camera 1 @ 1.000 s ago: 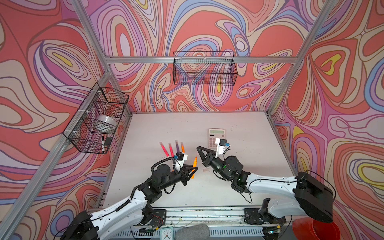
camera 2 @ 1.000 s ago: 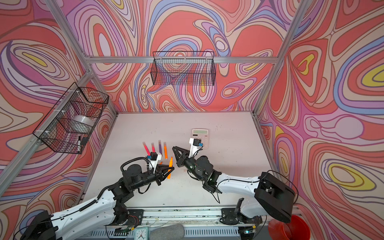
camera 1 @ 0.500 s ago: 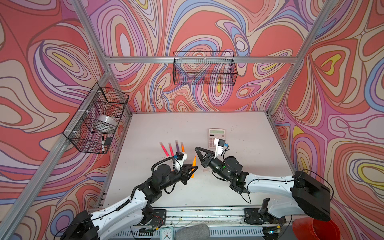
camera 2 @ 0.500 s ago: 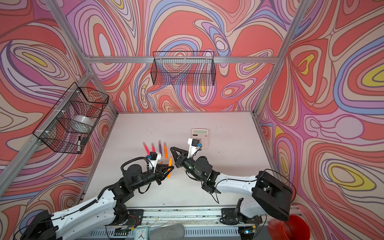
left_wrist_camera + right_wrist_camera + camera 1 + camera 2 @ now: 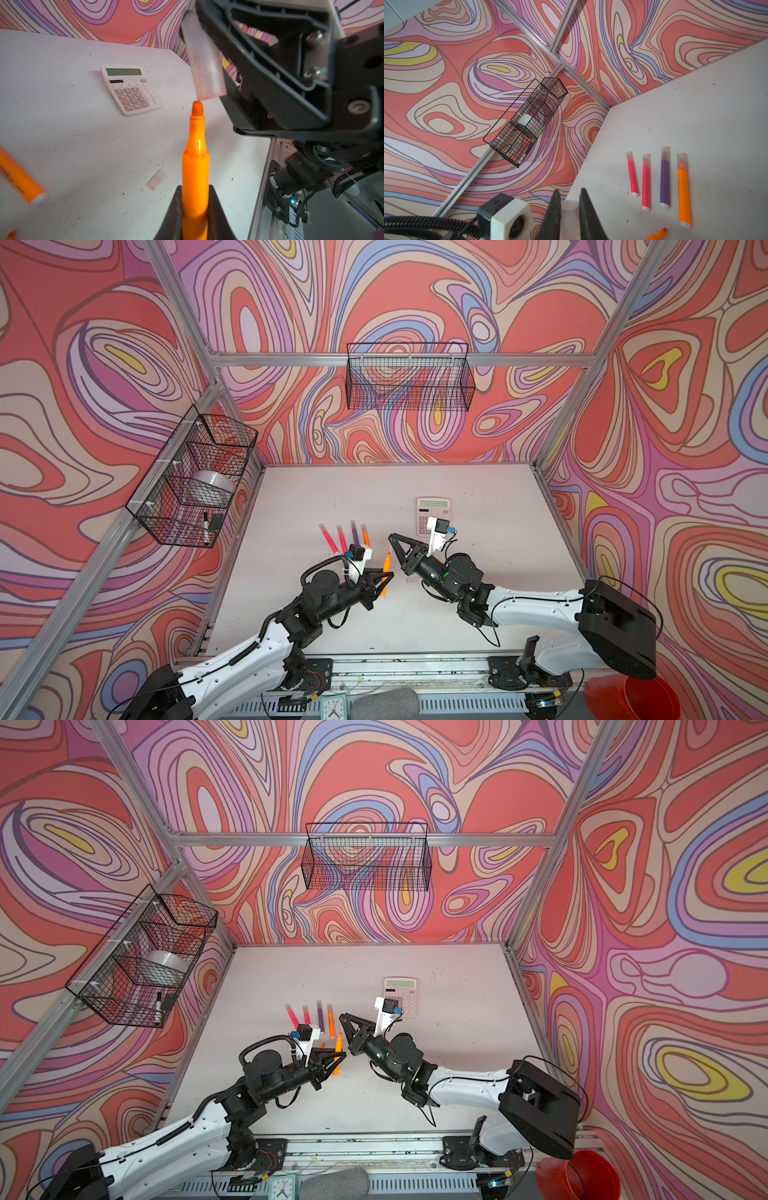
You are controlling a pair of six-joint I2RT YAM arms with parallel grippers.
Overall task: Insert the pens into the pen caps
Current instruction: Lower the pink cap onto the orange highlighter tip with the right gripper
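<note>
Your right fingers have edged slightly leftward, clamped on a pen cap. Its mouth sits just at the tip of the orange pen, clamped in your left fingers above the worktop.

Swirl-patterned walls, white tabletop

Both top views look down from high on the whole table; wrist cameras look forward, close above it

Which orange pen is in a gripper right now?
The uncapped orange pen clamped in the left gripper, its tip at the mouth of the pen cap in the right gripper. The capped orange pen lies on the table.
</note>
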